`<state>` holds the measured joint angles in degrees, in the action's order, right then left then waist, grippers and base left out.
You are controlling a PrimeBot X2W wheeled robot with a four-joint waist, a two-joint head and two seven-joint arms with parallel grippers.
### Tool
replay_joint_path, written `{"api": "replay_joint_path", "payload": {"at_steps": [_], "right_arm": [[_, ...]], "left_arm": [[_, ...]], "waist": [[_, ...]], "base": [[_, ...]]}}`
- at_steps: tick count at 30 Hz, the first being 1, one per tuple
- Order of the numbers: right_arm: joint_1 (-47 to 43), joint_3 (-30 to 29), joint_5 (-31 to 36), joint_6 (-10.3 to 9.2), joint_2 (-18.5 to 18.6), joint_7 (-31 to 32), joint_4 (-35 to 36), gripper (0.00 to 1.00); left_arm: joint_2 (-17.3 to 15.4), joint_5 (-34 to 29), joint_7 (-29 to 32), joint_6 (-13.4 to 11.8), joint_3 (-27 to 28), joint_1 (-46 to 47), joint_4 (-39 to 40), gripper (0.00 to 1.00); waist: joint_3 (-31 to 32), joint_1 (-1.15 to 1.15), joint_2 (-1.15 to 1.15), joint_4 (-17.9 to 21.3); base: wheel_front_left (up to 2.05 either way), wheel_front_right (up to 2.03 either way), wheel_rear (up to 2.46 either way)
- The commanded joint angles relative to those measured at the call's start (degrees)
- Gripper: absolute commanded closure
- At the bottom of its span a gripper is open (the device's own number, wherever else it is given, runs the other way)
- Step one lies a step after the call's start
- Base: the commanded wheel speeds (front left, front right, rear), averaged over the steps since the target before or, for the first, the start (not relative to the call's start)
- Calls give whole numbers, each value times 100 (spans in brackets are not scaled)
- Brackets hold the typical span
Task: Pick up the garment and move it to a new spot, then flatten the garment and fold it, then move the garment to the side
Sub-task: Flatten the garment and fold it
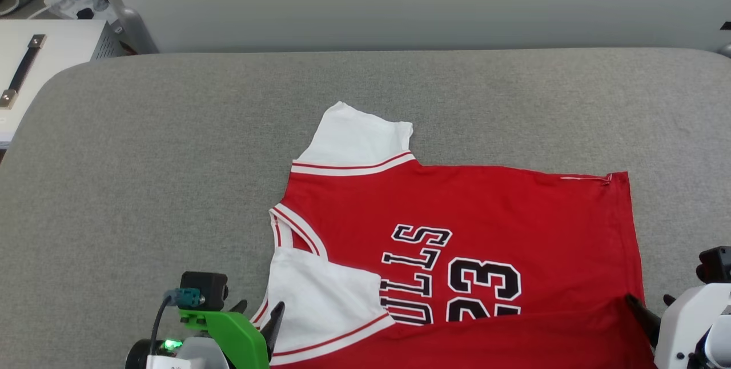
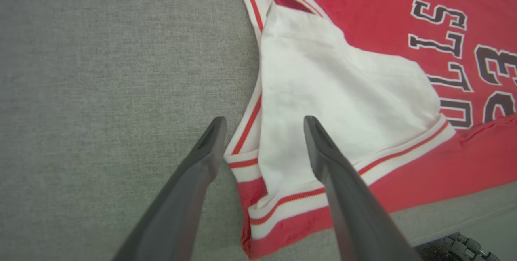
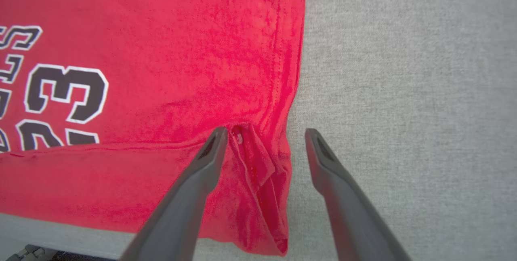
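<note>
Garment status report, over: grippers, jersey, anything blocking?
Left gripper jaws open over the white sleeve edge. Right gripper jaws open over the hem corner. Garment flat on grey pad, near edge folded over the lettering. Nothing seen blocking.

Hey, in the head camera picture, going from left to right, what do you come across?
From the left: white cabinet with a black handle, far corner → left gripper, open at the sleeve edge → red jersey, spread flat → right gripper, open at the hem corner.

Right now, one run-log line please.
garment: flat on grey surface, near edge folded over lettering | left end effector: open, at white sleeve | right end effector: open, at hem corner
</note>
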<state>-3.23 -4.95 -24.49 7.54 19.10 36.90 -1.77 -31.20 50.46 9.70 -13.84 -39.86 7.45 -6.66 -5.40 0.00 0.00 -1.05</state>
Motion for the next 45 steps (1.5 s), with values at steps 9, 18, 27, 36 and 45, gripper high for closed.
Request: {"api": "replay_joint_path", "payload": {"at_steps": [9, 18, 27, 36, 45], "right_arm": [[174, 36, -35, -5, -51, -1483, 844, 0], [-22, 58, 445, -5, -517, -3242, 1035, 0], [-98, 143, 776, -5, -851, -4250, 822, 0], [102, 404, 889, -5, -952, -4680, 566, 0], [497, 555, 890, -5, -956, -4689, 599, 0]], "left_arm": [[7, -735, -1678, 8, 392, 281, 398, 0], [475, -1381, -2460, 4, 801, 77, 609, 0], [1366, -2537, -2468, 716, 1952, -459, 950, 0], [2033, -3346, -2469, 1379, 2685, -575, 865, 0], [1952, -3624, -2362, 1926, 2901, 357, 6, 0]], "waist": [[458, 0, 0, 108], [418, 0, 0, 135], [276, 0, 0, 144], [54, 0, 0, 244], [-636, 0, 0, 462]], "base": [[0, 0, 0], [0, 0, 0], [0, 0, 0], [0, 0, 0], [0, 0, 0]]}}
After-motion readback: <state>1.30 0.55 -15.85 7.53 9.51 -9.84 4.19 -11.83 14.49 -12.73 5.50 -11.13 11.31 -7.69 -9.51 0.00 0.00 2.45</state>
